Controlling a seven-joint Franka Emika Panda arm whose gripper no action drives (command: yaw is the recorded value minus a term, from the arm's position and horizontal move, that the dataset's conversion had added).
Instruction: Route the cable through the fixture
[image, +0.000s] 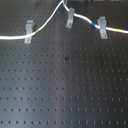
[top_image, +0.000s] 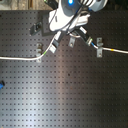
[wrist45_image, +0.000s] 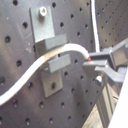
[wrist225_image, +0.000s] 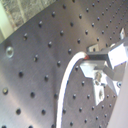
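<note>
The white cable comes from the first exterior view's left, passes the left clip, rises to the top edge, then drops past the middle fixture and the right clip. In the second exterior view the gripper sits under the arm above the middle fixture. In the first wrist view the gripper is shut on the cable, which curves free over the board. The second wrist view shows the gripper pinching the cable.
The black perforated board fills both exterior views. The arm's white body covers the top middle of the second exterior view. A small dark mount stands at the second exterior view's upper left, and a blue object is at its left edge.
</note>
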